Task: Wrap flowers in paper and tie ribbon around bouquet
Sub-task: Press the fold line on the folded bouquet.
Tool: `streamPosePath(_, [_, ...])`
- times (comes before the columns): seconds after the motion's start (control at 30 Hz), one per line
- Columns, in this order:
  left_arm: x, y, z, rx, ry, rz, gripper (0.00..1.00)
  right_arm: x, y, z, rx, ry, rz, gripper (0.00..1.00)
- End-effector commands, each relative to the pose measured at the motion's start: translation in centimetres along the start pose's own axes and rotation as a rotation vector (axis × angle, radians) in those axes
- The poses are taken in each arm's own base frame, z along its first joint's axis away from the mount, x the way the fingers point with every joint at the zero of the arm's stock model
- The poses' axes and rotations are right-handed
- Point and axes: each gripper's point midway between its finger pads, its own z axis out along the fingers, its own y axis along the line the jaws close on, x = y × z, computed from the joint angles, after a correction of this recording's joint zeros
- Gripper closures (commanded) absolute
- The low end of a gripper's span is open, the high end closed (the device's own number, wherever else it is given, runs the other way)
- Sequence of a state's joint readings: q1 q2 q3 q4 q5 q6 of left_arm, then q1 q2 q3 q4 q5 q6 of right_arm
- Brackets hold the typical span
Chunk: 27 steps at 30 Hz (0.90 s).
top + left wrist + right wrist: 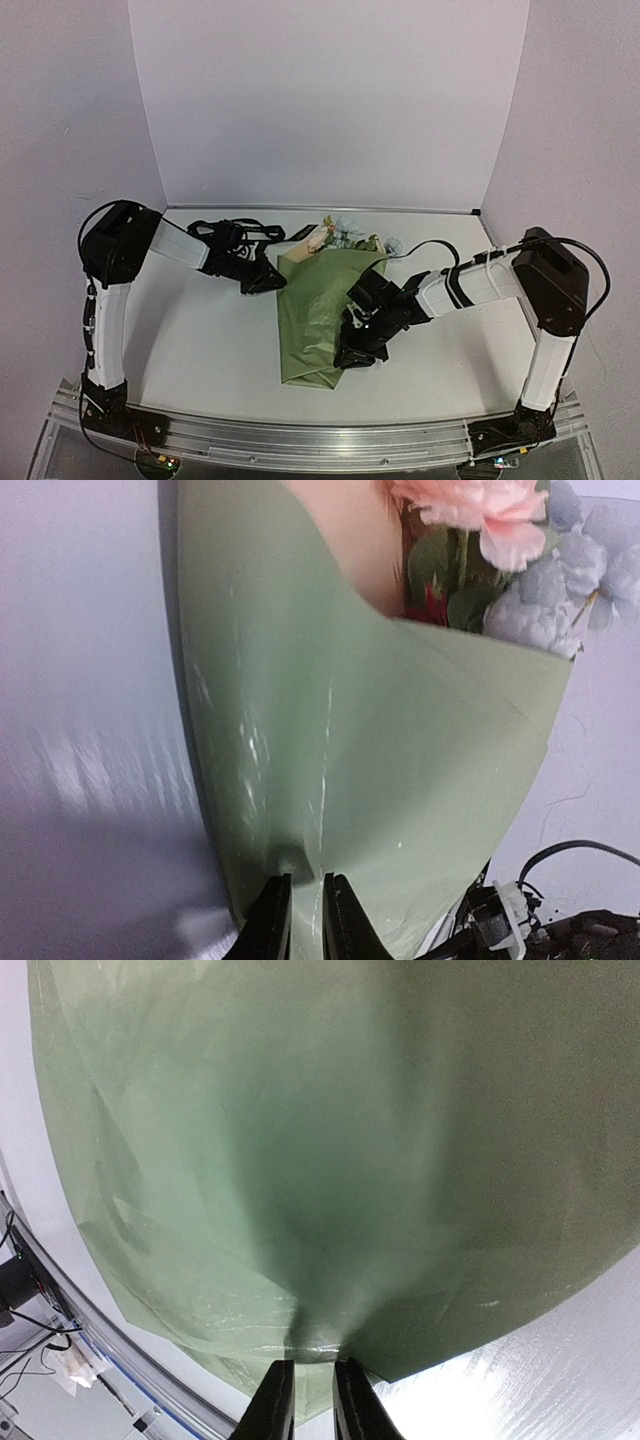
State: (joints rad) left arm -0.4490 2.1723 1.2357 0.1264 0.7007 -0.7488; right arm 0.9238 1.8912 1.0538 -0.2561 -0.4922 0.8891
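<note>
Top view: bouquet (320, 310) lies flat on the white surface (210, 340), roughly centred between my two arms. Wide end points away from me toward the back wall, narrow end toward the metal rail (300, 437) at the near edge.

Paper (380, 760): olive green on the outside, creased, wrapped into a loose cone. Peach inner face shows at the open mouth.

Flowers (470, 505): heads stick out of the wide end. In my left wrist view there is one pink bloom, with pale blue blooms beside it and green leaves below. Stems are hidden inside the wrap.

Left hand (306, 920): at the bouquet's left side, near the wide end. Fingers are clenched to a narrow slit, with nothing pinched between them. The green sheet rises straight up from the fingertips in this view.

Right hand (312, 1400): on the bouquet's right side, closer to the narrow end and lying over the paper in the top view. Fingers are clamped on the paper's edge, and the sheet puckers into a small gather right where they bite. Green paper fills nearly the whole right wrist view, with a strip of white surface at lower right
</note>
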Motion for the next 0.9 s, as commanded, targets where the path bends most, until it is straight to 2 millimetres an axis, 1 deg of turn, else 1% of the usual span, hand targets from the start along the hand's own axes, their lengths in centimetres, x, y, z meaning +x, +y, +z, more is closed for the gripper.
streamPosePath(0.0, [-3.2,2.7,0.0,-0.044,-0.009,-0.033,0.86,0.2,0.0,-0.4,0.015,0.016,-0.003,0.85])
streamPosePath(0.1, [-5.5,3.1,0.0,-0.026,-0.021,-0.025,0.86,0.2,0.1,-0.4,0.013,0.019,0.001,0.85])
streamPosePath(0.13, [-5.9,3.5,0.1,-0.026,-0.016,-0.027,0.86,0.2,0.1,-0.4,0.013,0.019,0.002,0.85])
streamPosePath(0.2, [-7.6,3.4,0.0,-0.02,-0.027,-0.011,0.86,0.2,0.2,-0.5,0.011,0.018,0.003,0.85])
streamPosePath(0.3, [-9.4,2.9,-0.4,-0.007,-0.041,0.015,0.86,0.2,0.0,-0.6,0.013,0.017,0.006,0.85])
streamPosePath(0.4, [-11.1,1.5,-1.2,0.007,-0.058,0.057,0.85,0.2,0.1,-0.8,0.013,0.014,0.006,0.85])
streamPosePath(0.47, [-11.7,0.1,-1.9,0.015,-0.067,0.098,0.84,0.0,0.3,-1.0,0.007,0.009,0.008,0.85])
streamPosePath(0.53, [-12.2,-1.7,-3.2,0.026,-0.091,0.136,0.82,-0.2,0.9,-1.6,-0.001,0.003,0.001,0.85])
streamPosePath(0.67, [-12.3,-3.9,-5.6,0.007,-0.139,0.196,0.76,-0.7,2.5,-3.2,-0.025,-0.013,-0.017,0.84])
streamPosePath(0.77, [-12.4,-4.2,-7.5,-0.07,-0.191,0.225,0.73,-1.2,3.8,-4.7,-0.05,-0.03,-0.032,0.8])
streamPosePath(0.87, [-11.9,-4.2,-8.6,-0.11,-0.213,0.228,0.73,-1.5,4.8,-6.3,-0.068,-0.05,-0.052,0.75])
